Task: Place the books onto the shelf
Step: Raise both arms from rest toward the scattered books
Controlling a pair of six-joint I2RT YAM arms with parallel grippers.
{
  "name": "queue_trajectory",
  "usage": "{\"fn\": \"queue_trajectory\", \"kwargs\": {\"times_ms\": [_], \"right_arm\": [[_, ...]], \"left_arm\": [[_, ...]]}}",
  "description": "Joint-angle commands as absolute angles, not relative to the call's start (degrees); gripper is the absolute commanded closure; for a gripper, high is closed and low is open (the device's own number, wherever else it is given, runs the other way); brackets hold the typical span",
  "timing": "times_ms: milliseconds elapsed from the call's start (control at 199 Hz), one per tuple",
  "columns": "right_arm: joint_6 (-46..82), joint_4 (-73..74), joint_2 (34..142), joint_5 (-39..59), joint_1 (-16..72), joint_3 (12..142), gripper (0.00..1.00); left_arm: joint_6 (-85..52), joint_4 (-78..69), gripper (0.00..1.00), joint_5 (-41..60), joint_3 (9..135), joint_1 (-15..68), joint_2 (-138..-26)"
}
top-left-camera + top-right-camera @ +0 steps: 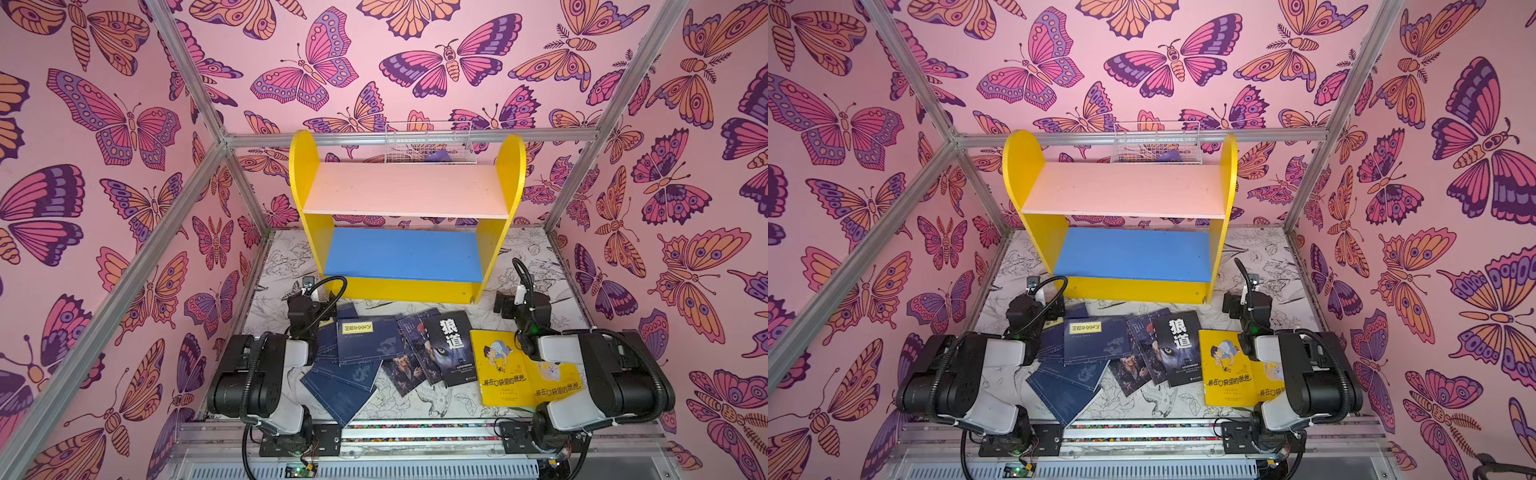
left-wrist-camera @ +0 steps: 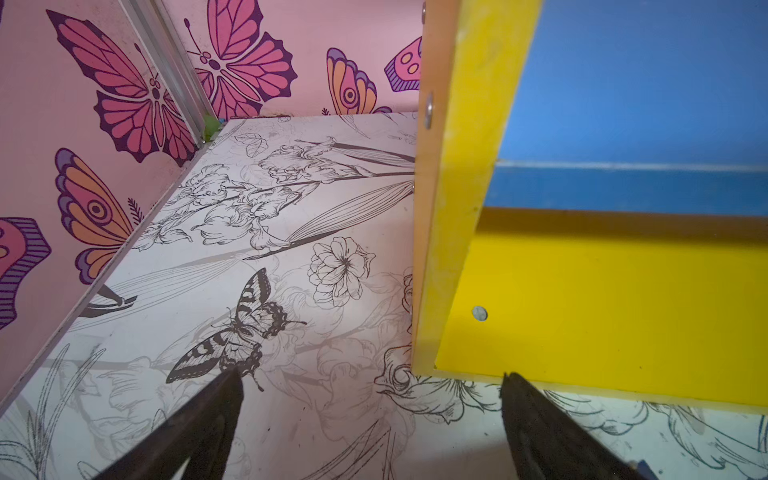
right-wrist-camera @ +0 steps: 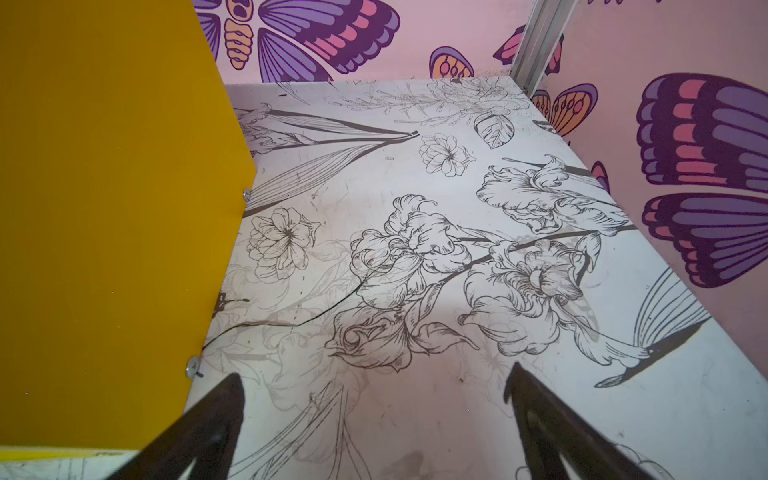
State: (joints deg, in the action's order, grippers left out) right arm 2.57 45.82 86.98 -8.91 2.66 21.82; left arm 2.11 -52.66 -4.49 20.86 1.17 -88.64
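The left gripper [image 2: 372, 376] is hanging released, jaws spread wide over the flower-printed tabletop [image 2: 291, 291], with the shelf [image 2: 582, 299] standing just ahead of one jaw. The right gripper [image 3: 374, 372] is gaping too, holding nothing, the shelf's yellow side lying just beside one jaw. The books [image 1: 399, 353] are lying scattered on the tabletop behind both pairs of jaws, between the arms.

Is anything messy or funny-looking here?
Yes. The books lie tumbled on the table, overlapping and crooked, some half under others. Both boards of the shelf behind them are bare.
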Motion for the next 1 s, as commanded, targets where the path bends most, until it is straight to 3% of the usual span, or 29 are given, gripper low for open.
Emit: {"fn": "queue_trajectory", "kwargs": {"times_ms": [0, 997], "right_arm": [[2.7, 46.2, 86.3, -8.8, 2.2, 23.1, 0.01], [2.8, 46.2, 86.2, -8.7, 2.2, 23.0, 0.01]], "left_arm": [[2.0, -53.9, 0.02, -4.5, 20.5, 1.2, -89.0], [2.2, -54.4, 0.02, -4.8, 20.2, 1.3, -89.0]]}}
